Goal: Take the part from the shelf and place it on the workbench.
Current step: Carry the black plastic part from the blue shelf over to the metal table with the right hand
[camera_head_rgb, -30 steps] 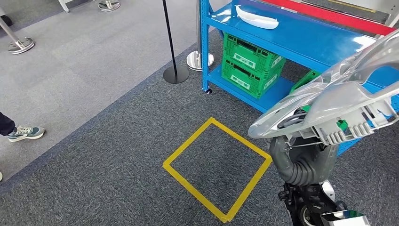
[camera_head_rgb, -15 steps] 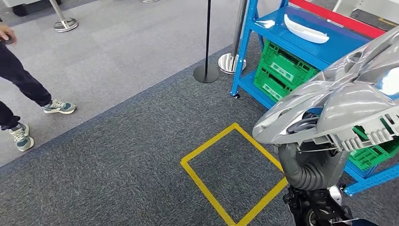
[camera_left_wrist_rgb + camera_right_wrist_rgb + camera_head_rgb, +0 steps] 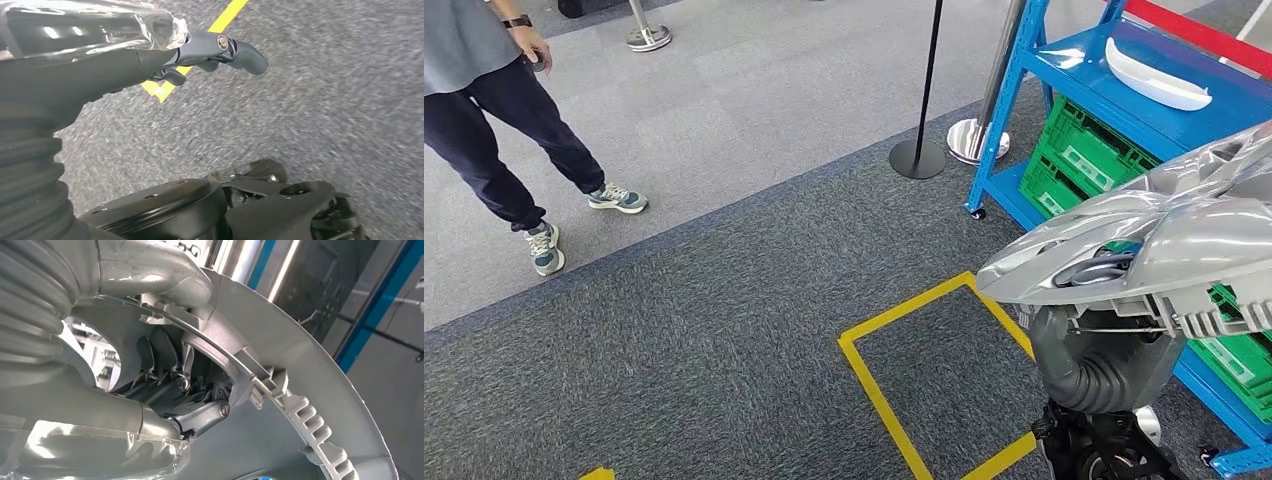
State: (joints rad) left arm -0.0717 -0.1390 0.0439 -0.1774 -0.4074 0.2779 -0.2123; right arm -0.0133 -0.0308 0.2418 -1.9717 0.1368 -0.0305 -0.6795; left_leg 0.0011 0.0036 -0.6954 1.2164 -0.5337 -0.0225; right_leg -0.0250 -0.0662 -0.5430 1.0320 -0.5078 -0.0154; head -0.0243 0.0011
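Nearest, at about four o'clock in the head view, the right hand (image 3: 200, 405) grips the silver part (image 3: 1164, 235) from beneath, its dark fingers (image 3: 165, 365) curled into the ribbed underside, holding it up above the carpet. The left hand (image 3: 200, 52) hangs over the grey carpet (image 3: 674, 350), its fingers stretched open with nothing in them. Below lies a yellow tape square (image 3: 874, 390). Farther, at two o'clock, stands the blue shelf (image 3: 1084, 75) with green crates (image 3: 1084, 160) and a white part (image 3: 1154, 75). At ten o'clock a person (image 3: 494, 110) stands.
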